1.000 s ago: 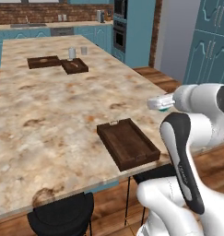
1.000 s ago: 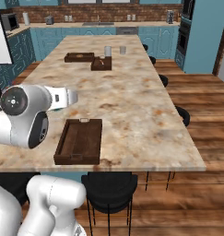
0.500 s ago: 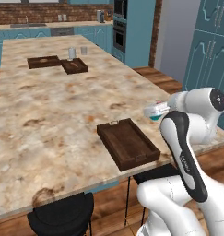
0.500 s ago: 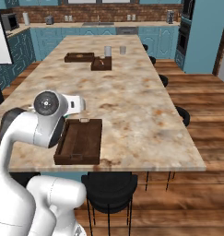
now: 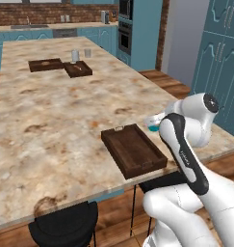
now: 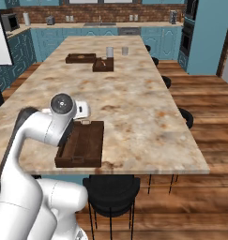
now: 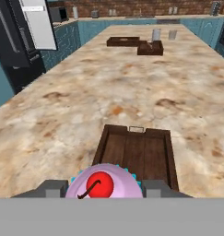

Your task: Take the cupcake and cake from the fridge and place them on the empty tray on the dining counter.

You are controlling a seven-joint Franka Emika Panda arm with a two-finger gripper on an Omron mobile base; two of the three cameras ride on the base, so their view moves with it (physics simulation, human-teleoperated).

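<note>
Gripper (image 7: 99, 193) held the cupcake (image 7: 103, 182) pinched between its two tips. From the left base camera, the hand had swung in over the counter edge since a second before, and the cupcake (image 5: 153, 124) hung just beside the tray (image 5: 133, 150), not yet over it. From the right base camera, the arm hid the cupcake, close by the tray (image 6: 82, 143). From the hand camera, the empty tray (image 7: 137, 154) lay just ahead on the dining counter (image 7: 132, 92). Release looked near; the cake remained to fetch.
</note>
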